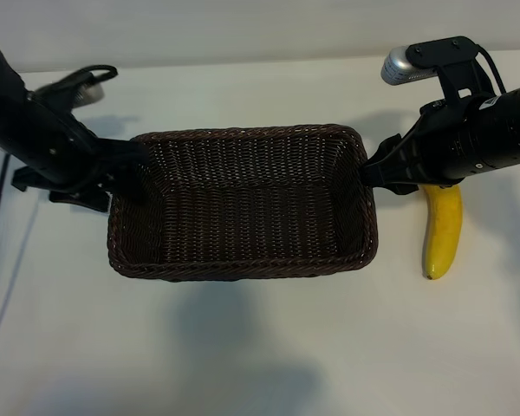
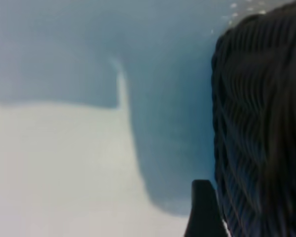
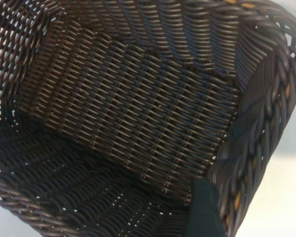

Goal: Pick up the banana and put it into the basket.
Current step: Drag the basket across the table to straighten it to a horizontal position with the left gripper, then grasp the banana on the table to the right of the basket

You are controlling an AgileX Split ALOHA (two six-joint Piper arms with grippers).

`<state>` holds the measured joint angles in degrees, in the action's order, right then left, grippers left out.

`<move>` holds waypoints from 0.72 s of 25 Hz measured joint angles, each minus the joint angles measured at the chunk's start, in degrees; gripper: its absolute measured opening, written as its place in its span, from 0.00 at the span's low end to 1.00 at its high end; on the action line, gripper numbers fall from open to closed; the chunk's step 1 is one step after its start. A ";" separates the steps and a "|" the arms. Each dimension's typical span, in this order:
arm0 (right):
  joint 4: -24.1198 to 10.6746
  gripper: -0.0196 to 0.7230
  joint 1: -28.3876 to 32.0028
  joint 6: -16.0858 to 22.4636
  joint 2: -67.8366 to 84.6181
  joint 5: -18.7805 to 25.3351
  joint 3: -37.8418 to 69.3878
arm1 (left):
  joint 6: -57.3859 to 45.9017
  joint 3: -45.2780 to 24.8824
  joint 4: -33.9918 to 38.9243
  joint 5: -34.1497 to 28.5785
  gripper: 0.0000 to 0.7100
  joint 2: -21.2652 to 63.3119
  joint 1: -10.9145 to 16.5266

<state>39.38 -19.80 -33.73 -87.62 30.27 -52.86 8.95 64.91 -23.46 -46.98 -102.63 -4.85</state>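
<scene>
One banana (image 1: 441, 229) lies just beside the right pincer (image 1: 371, 173), outside the basket (image 1: 243, 264).

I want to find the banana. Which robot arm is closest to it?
The right arm. The banana lies on the table just under it, outside the basket. The left arm is at the basket's far end.

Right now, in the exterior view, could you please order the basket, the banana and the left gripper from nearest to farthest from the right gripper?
1. The basket: the right gripper is at its right end wall.
2. The banana: on the table just outside the basket's right end, partly under the right arm.
3. The left gripper: at the basket's opposite, left end.
</scene>
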 joint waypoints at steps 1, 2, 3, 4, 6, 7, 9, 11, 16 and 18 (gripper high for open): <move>0.00 0.71 0.00 0.00 0.00 0.00 0.00 | -0.43 0.00 0.29 -0.39 0.74 1.21 0.00; 0.00 0.71 0.00 0.00 0.00 0.00 0.00 | -0.61 0.00 0.36 -0.71 0.74 2.21 0.00; 0.00 0.71 0.00 0.00 0.00 0.00 0.00 | -0.72 0.00 0.36 -0.77 0.74 3.36 0.00; 0.00 0.71 0.00 0.00 0.00 0.00 0.00 | -0.78 0.04 0.36 -0.99 0.74 4.37 0.00; 0.00 0.71 0.00 0.00 0.00 0.00 0.00 | -0.93 0.84 0.40 -2.42 0.74 5.74 0.00; 0.00 0.71 0.00 0.00 0.00 0.00 0.00 | -1.14 1.84 0.58 -3.48 0.74 6.18 0.00; 0.00 0.71 0.00 0.00 0.00 0.00 0.00 | -2.27 4.68 2.29 -5.83 0.74 6.45 0.00; 0.00 0.71 0.00 0.05 0.00 0.00 0.00 | -4.57 8.41 6.06 -8.35 0.74 6.45 0.00; 0.00 0.71 0.00 0.05 0.00 0.06 0.00 | -12.58 16.29 21.34 -13.99 0.74 6.45 0.00; 0.00 0.71 0.00 0.05 0.00 0.06 0.00 | -14.08 18.07 26.36 -16.19 0.74 6.45 0.00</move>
<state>39.38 -19.80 -33.68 -87.62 30.33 -52.86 -5.13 82.97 2.90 -63.18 -96.17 -4.85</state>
